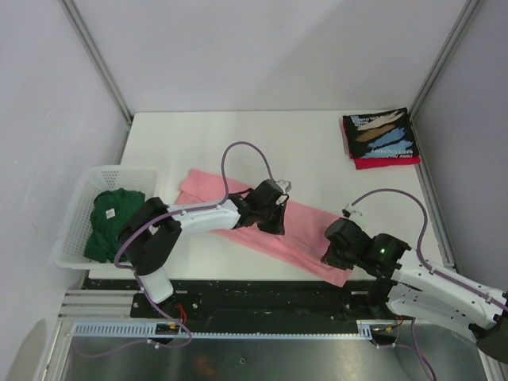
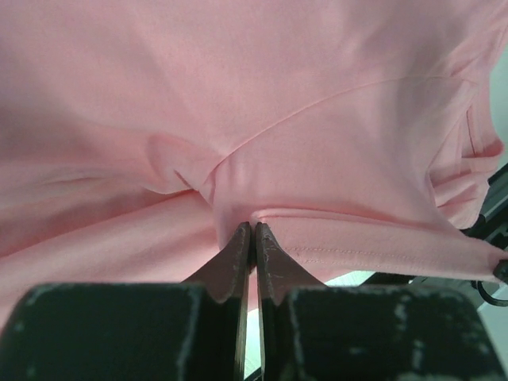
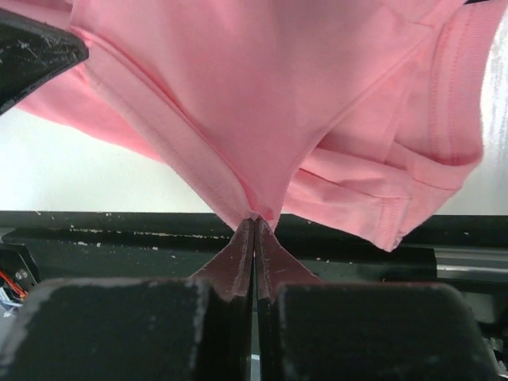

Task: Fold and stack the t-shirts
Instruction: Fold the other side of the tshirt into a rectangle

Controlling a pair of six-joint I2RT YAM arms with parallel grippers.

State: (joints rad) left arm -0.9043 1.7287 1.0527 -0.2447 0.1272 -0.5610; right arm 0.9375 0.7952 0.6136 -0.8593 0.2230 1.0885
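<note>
The light pink t-shirt (image 1: pixel 305 230) lies as a long folded band across the middle of the table. My left gripper (image 1: pixel 274 216) is shut on a pinch of its cloth near the band's middle; the pink shirt (image 2: pixel 262 127) fills the left wrist view. My right gripper (image 1: pixel 333 252) is shut on the shirt's edge at the near right end, by the table's front edge, and the pink shirt (image 3: pixel 262 87) hangs from it there. The folded black printed shirt (image 1: pixel 381 133) lies on the folded red shirt (image 1: pixel 386 162) at the back right. The dark green shirt (image 1: pixel 111 222) is crumpled in the basket.
A white slatted basket (image 1: pixel 86 198) stands at the table's left edge. The black front rail (image 3: pixel 119 238) runs just under my right gripper. Metal frame posts (image 1: pixel 99 59) rise at both back corners.
</note>
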